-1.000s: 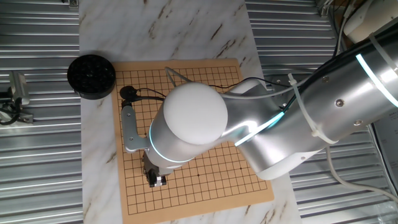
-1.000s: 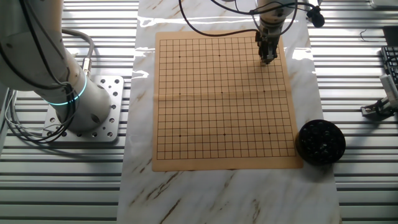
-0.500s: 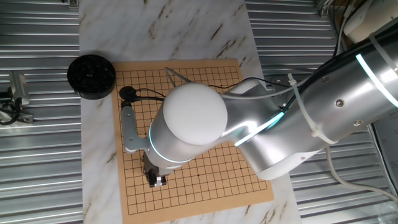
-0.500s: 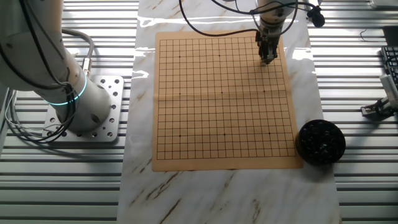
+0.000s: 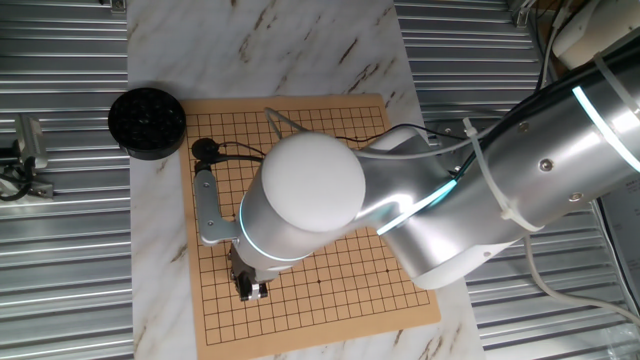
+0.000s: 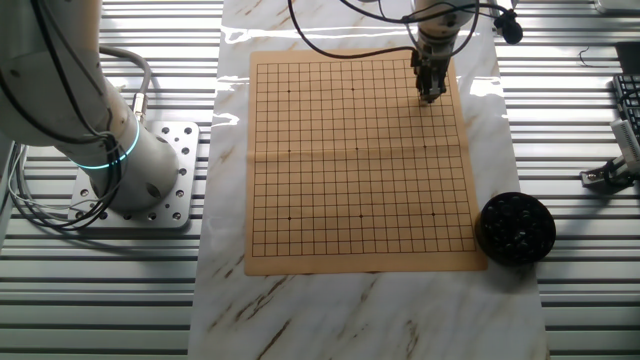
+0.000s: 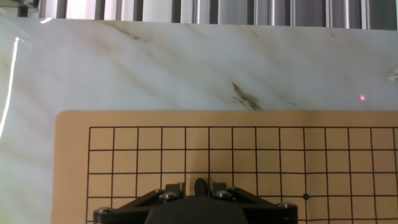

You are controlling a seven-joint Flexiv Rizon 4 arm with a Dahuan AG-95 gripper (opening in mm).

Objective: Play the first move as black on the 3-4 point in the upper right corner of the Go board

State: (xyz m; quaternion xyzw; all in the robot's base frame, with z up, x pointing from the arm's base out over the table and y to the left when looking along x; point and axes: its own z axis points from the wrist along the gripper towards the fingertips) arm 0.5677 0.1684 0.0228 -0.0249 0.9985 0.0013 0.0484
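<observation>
The arm (image 5: 480,190) reaches across the board (image 6: 357,165), which lies flat on the marble sheet (image 6: 355,310). The gripper (image 6: 430,93) points straight down at the board's one o'clock corner, fingers pinching a black stone (image 7: 200,186), half hidden. A black bowl (image 6: 514,227) sits at four o'clock.

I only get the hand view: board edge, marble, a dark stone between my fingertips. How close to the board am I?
Observer: In the other fixed view the gripper, shut on the black stone, is at or just above the board; I can't confirm contact.
Operator: Any stones elsewhere on the grid?
Observer: None show in that view.
Operator: Where is the bowl?
Observer: The black bowl stands on the marble off the board's near right corner.
</observation>
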